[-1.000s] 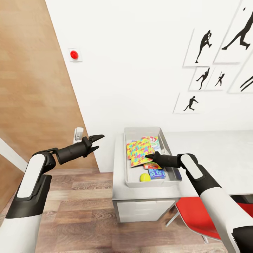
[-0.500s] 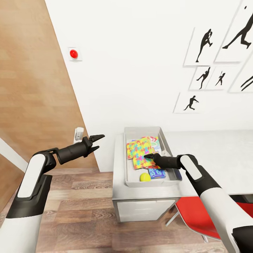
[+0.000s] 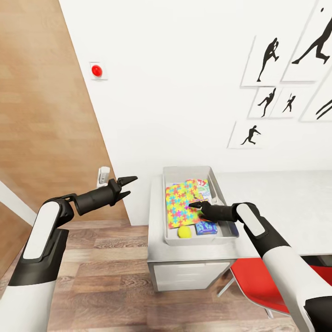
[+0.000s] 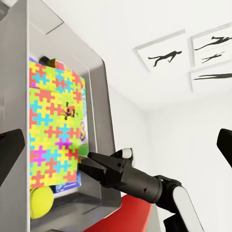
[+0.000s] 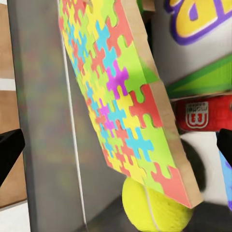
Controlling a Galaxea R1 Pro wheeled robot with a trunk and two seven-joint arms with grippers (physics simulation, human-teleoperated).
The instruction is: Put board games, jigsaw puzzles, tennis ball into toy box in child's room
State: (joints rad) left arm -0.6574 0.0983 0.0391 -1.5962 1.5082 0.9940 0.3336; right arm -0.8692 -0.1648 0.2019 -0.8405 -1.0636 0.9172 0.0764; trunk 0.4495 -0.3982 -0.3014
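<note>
The grey toy box [image 3: 202,240] stands at the left end of the table [image 3: 286,203]. Inside it a bright jigsaw puzzle [image 3: 180,204] lies tilted, its near edge over the tennis ball [image 3: 184,232]. A blue board game [image 3: 206,228] and a lettered game box [image 3: 202,184] peek out beside it. My right gripper [image 3: 196,204] is open just above the puzzle's right edge, holding nothing. My left gripper [image 3: 129,185] is open in the air left of the table. The right wrist view shows the puzzle [image 5: 116,92] leaning on the ball [image 5: 150,210] beside a red game box [image 5: 203,113].
A white drawer unit [image 3: 189,274] sits under the table's left end, a red chair [image 3: 263,281] to its right. A wooden panel [image 3: 41,115] stands at the left, and the white wall carries a red button [image 3: 97,70] and framed silhouettes [image 3: 267,60].
The puzzle has dropped from a raised tilt to lie lower in the toy box and slid leftward. The tennis ball shifted slightly left. My right gripper let go; the left arm stayed still.
</note>
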